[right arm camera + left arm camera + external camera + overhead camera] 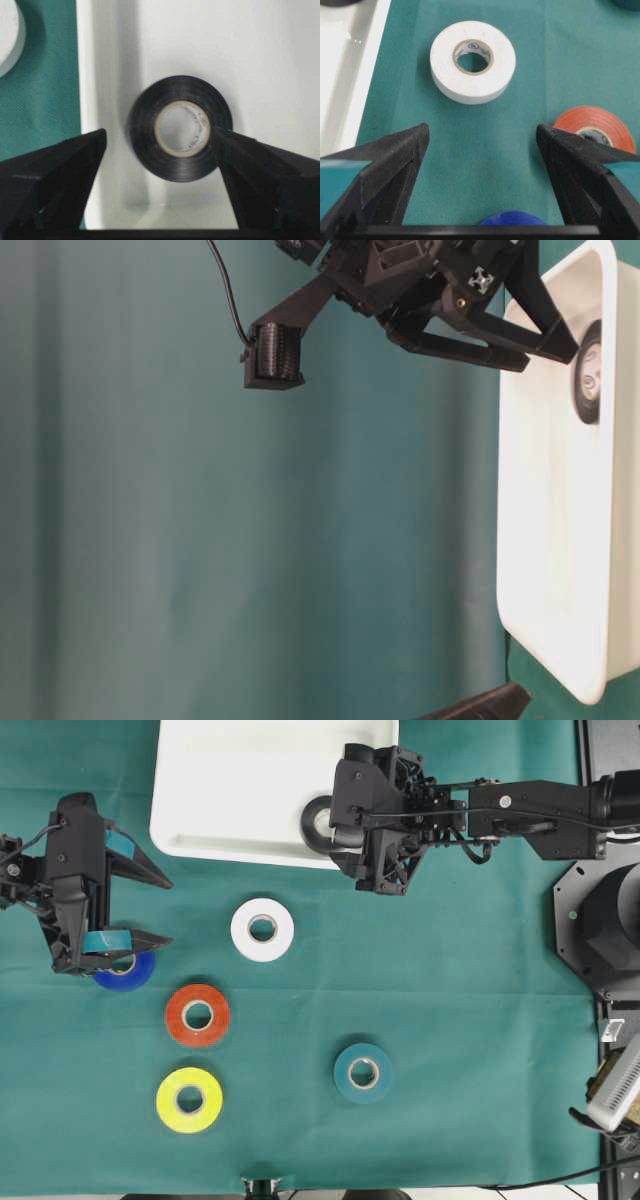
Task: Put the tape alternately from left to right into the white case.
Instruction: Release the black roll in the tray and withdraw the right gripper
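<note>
The white case (250,790) lies at the top of the table. Inside it, near its lower right corner, is the black tape (318,820) (180,127). My right gripper (338,825) (160,137) hovers over it, open, one finger on each side of the roll. My left gripper (165,910) (482,135) is open at the left, with the blue tape (125,970) (512,218) just under its base. On the green cloth lie the white tape (262,929) (472,61), red tape (197,1015) (595,130), yellow tape (189,1099) and teal tape (362,1072).
The case's raised rim (350,75) runs along the left of the left wrist view. From table level the case (560,540) shows with the black roll (588,370) in it. Robot base hardware (600,920) stands at the right table edge.
</note>
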`<action>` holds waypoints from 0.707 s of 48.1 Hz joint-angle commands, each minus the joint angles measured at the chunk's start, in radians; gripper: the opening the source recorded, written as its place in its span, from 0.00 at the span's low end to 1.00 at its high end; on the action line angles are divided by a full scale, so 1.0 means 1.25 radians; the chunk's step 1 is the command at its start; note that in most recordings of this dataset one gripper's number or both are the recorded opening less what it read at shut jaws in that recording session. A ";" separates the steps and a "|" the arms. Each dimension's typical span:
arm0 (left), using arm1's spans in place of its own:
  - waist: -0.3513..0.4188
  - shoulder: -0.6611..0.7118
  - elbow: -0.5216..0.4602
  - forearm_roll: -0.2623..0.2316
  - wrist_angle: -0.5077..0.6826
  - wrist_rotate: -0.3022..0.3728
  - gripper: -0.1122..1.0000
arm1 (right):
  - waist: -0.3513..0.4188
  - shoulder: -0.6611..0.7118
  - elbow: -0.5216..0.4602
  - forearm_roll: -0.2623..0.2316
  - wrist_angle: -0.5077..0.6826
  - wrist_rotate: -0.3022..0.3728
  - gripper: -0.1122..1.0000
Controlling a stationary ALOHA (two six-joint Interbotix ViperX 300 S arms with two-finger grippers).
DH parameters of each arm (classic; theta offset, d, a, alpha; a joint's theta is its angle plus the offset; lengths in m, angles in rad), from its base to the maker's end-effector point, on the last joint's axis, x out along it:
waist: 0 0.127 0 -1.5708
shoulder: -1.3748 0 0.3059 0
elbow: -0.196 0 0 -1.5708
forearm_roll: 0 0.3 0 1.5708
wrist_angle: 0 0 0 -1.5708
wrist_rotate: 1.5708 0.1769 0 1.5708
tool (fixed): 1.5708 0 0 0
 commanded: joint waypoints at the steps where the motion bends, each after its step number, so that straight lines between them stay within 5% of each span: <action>1: -0.002 -0.006 -0.010 0.000 -0.004 0.000 0.96 | 0.000 -0.010 -0.010 -0.001 -0.004 0.002 0.86; 16: -0.002 -0.006 -0.011 -0.001 -0.004 0.000 0.96 | 0.017 -0.016 -0.010 0.000 -0.002 0.001 0.86; 34: -0.002 -0.006 -0.010 0.000 -0.004 0.000 0.96 | 0.147 -0.055 -0.010 0.004 -0.006 0.004 0.86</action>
